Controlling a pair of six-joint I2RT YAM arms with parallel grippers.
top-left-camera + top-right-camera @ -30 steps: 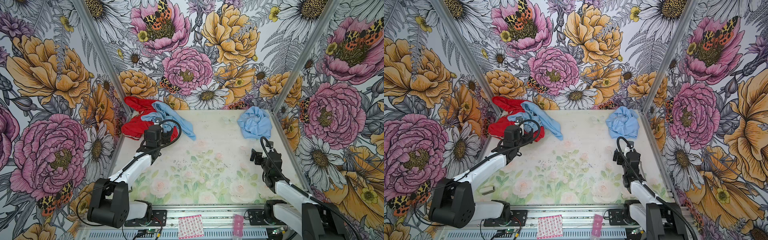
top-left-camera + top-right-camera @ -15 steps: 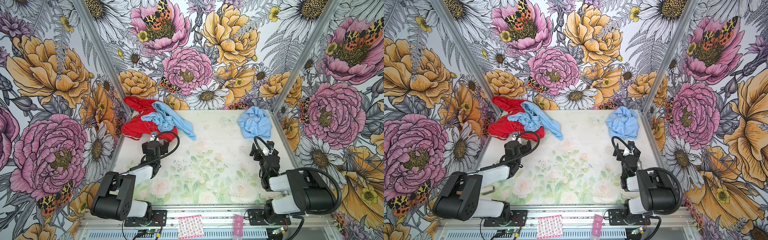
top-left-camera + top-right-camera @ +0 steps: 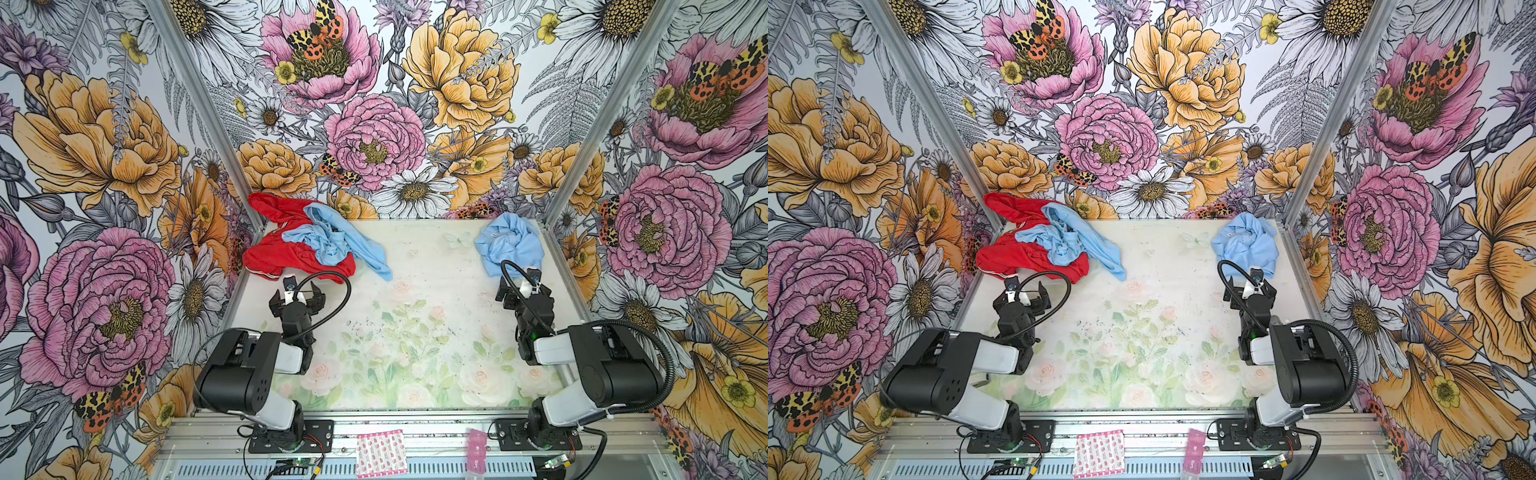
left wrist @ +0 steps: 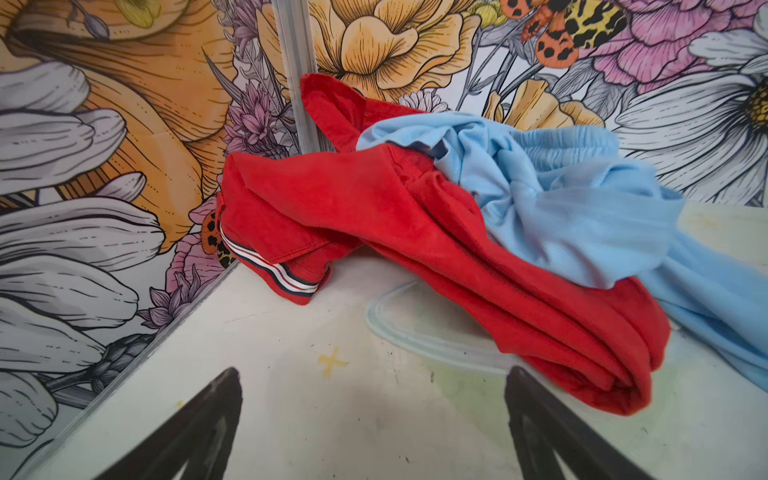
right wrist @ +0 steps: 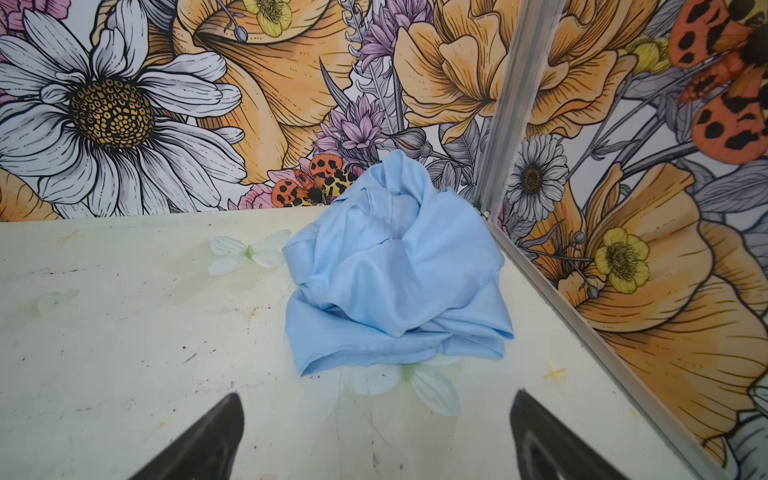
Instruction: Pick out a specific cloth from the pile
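The cloth (image 3: 511,245) was not moved; the left hand (image 3: 297,296), spread like the right hand (image 3: 521,287), was drawn back from the pile (image 3: 299,253).

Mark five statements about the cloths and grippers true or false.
1. The cloth lies apart from the pile. True.
2. The left gripper holds the red garment. False: it is open and empty.
3. A sky-blue cloth lies on the red garment. True.
4. The right gripper is shut on the cloth. False: it is open and holds nothing.
5. The cloth sits mid-table. False: it is bunched in the far right corner, as seen in both top views.
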